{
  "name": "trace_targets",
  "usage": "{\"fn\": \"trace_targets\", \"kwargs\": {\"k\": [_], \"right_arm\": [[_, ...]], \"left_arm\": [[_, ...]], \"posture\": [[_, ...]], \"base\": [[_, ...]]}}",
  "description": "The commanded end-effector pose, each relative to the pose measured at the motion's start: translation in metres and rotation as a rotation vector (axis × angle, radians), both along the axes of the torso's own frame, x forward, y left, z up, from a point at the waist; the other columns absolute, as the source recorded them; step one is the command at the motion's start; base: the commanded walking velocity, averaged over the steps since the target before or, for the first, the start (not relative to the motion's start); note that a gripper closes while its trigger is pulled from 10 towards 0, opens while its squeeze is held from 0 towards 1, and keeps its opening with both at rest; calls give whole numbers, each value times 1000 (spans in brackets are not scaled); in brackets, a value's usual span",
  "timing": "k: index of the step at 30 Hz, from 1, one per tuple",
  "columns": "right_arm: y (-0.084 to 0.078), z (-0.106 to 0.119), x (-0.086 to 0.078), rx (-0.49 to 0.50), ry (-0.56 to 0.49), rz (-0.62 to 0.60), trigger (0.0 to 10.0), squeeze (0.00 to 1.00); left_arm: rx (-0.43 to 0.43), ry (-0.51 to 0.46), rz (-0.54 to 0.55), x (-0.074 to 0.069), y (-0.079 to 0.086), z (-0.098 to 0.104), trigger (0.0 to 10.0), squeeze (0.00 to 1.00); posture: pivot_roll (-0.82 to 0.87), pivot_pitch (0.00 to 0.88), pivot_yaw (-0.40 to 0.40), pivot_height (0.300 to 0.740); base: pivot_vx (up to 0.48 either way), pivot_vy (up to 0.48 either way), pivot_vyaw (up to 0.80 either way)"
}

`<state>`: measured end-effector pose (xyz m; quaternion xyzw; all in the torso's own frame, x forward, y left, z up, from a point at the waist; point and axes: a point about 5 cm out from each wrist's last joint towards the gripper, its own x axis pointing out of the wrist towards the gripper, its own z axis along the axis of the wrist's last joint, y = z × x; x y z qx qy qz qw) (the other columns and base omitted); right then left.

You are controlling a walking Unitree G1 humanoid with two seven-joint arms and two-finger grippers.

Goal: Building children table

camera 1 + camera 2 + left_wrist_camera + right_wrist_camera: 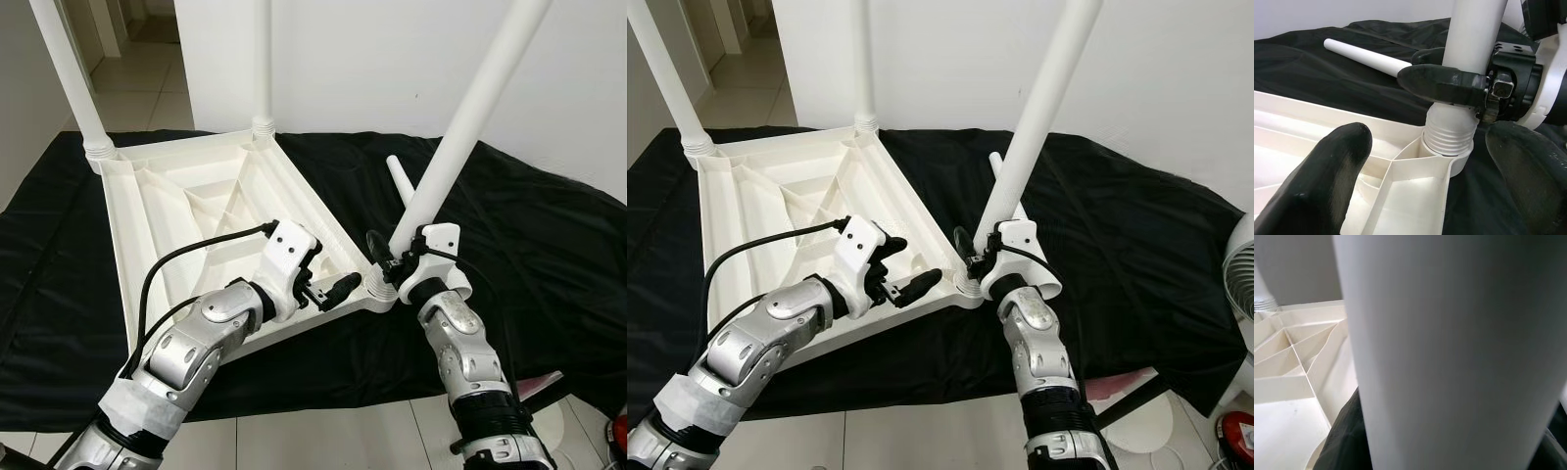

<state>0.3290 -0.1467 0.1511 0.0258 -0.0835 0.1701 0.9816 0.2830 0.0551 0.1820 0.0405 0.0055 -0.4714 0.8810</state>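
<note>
The white table top (196,196) lies upside down on a black cloth (549,245). Two white legs (69,69) (262,59) stand in its far corners. My right gripper (392,257) is shut on a third leg (470,117) just above its threaded end (1449,134). That end sits in the near right corner socket (377,292), and the leg leans to the right. A fourth leg (400,181) lies loose on the cloth behind it. My left gripper (333,291) is open at the table's near rim, just left of that socket, one finger (1327,176) over the ribbed underside.
The cloth covers a low surface whose front edge is close to me, with tiled floor below. A white wall stands behind. A white fan (1239,274) and a red object (1236,431) are at the far right; a doorway opens at the far left.
</note>
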Motion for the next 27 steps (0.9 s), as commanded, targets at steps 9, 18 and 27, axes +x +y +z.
{"fn": "trace_targets", "kwargs": {"k": [9, 18, 27], "right_arm": [[0, -29, -8, -197, 65, 177, 10000, 0], [4, -38, -10, -195, 83, 258, 10000, 0], [10, -45, -18, -75, 100, 283, 10000, 0]], "left_arm": [[2, 36, -75, -8, 1, 0, 10000, 0], [-2, 36, -78, -10, 1, 3, 10000, 0], [-7, 36, -68, -10, 2, 6, 10000, 0]], "posture": [[37, 59, -56, 740], [41, 64, -57, 740], [46, 71, -63, 740]], "base": [[0, 0, 0], [0, 0, 0], [0, 0, 0]]}}
